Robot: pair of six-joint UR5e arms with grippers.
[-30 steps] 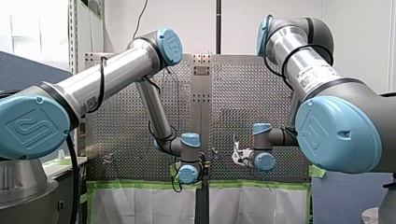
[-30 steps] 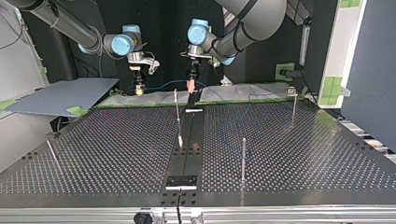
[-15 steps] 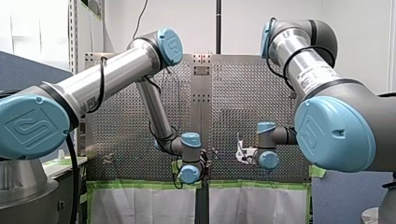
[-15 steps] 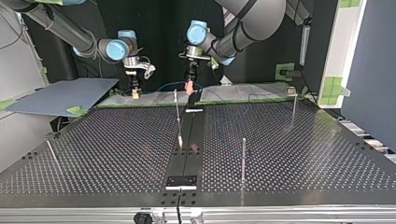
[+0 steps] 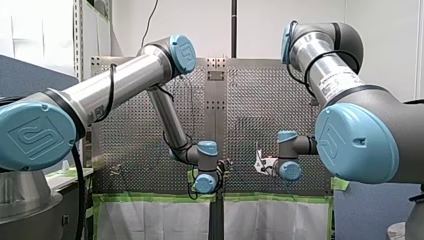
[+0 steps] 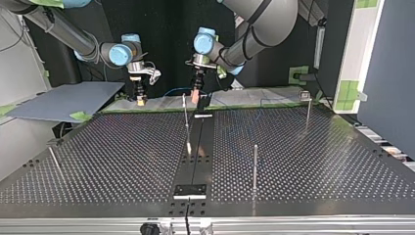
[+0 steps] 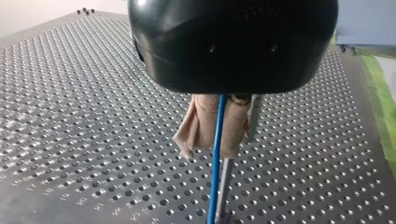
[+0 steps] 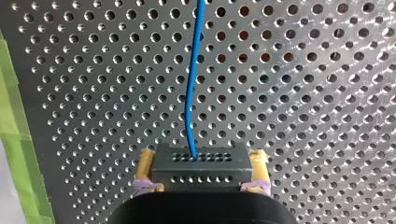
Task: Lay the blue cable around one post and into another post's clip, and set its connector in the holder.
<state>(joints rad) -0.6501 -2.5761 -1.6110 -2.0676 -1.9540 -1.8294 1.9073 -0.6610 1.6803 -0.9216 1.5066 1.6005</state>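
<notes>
Though thin, blue cable point(image 8: 189, 107) bright; connector point(image 8: 201, 167) dark, perforated

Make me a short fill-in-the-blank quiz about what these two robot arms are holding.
My left gripper pinches a thin ____ cable.
My right gripper holds a black connector between pads coloured ____.
The metal table is covered in small round ____.
Missing words: blue, yellow, holes.

My left arm point(image 5: 167, 117), my right arm point(image 5: 330, 75), perforated table point(image 5: 255, 105)
</notes>
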